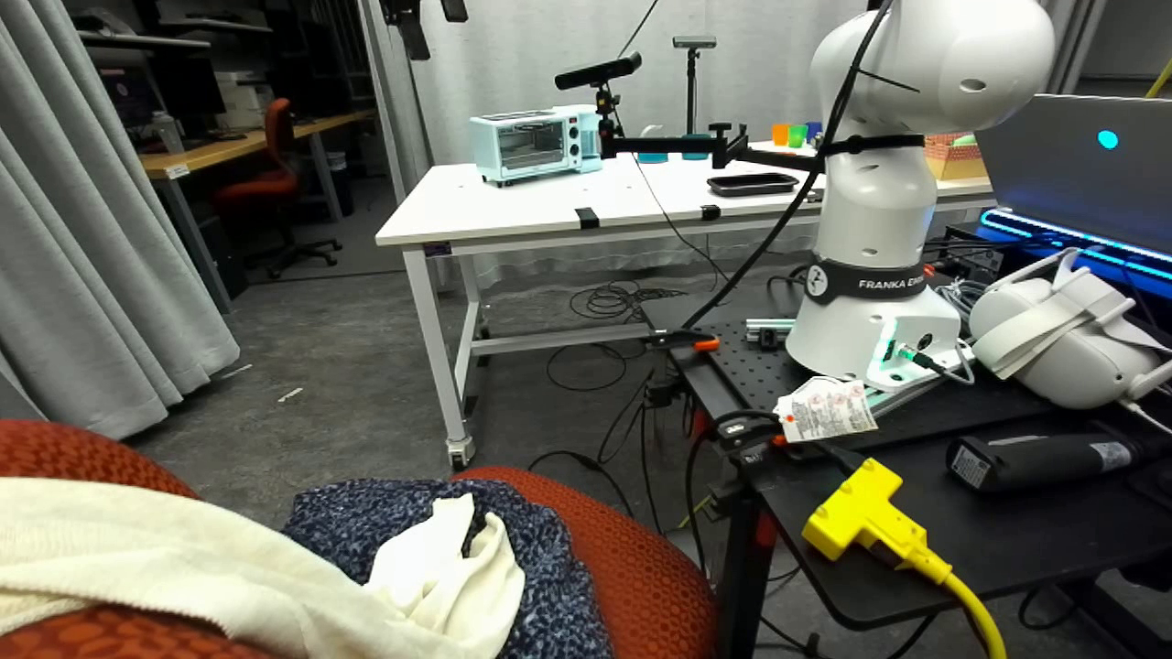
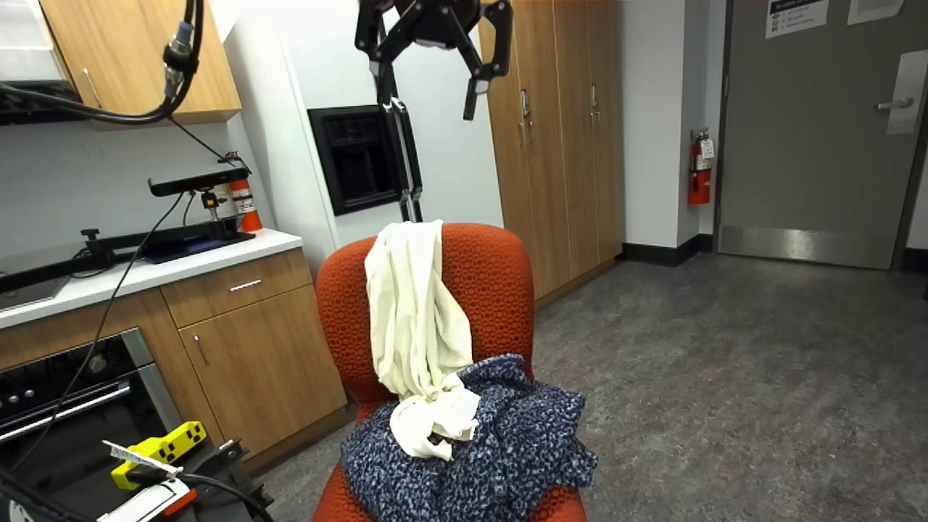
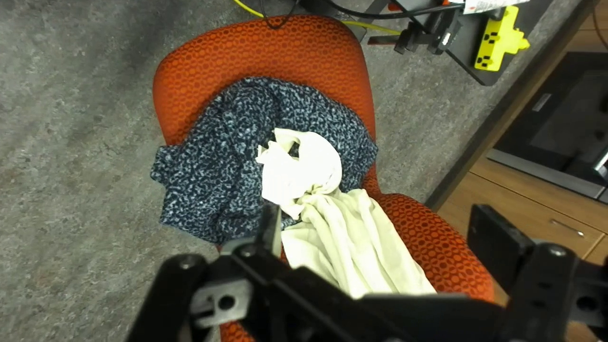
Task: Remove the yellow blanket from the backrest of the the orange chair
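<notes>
The yellow blanket [image 2: 413, 312] hangs over the top of the backrest [image 2: 489, 290] of the orange chair [image 2: 337, 500]. Its bunched lower end lies on a dark speckled cloth on the seat. The blanket also shows in an exterior view [image 1: 156, 558] and in the wrist view [image 3: 351, 242]. My gripper [image 2: 429, 101] is open and empty, above the backrest and apart from the blanket. In the wrist view the fingers [image 3: 384, 237] stand wide apart, with the blanket and backrest seen beyond them. The gripper's own body hides the backrest's top there.
A dark blue-grey speckled cloth [image 2: 515, 428] covers much of the seat. A black table [image 1: 961, 549] with a yellow plug [image 1: 861, 513] stands beside the chair. A white table [image 1: 513, 206] bears a toaster oven [image 1: 531, 146]. Wood cabinets [image 2: 261, 341] stand behind the chair.
</notes>
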Controlling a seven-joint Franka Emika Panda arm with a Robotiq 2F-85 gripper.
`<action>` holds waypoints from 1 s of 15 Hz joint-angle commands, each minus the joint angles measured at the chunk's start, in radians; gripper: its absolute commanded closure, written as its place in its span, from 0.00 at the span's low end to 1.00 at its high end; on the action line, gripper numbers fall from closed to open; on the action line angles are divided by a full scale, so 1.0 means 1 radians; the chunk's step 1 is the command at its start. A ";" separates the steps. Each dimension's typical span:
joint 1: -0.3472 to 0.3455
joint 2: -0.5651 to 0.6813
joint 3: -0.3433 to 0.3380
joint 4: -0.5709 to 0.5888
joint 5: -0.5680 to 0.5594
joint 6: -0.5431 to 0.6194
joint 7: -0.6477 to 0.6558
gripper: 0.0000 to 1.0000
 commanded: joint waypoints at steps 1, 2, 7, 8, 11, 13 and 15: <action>-0.026 0.012 0.008 0.001 0.121 -0.072 -0.016 0.00; -0.029 0.013 0.008 -0.003 0.144 -0.078 -0.014 0.00; -0.036 0.177 0.022 0.303 0.255 -0.155 0.034 0.00; -0.040 0.204 0.028 0.355 0.258 -0.190 0.051 0.00; -0.043 0.135 0.046 0.236 0.223 -0.109 0.030 0.00; -0.045 0.135 0.047 0.227 0.223 -0.109 0.030 0.00; -0.048 0.134 0.046 0.227 0.223 -0.109 0.030 0.00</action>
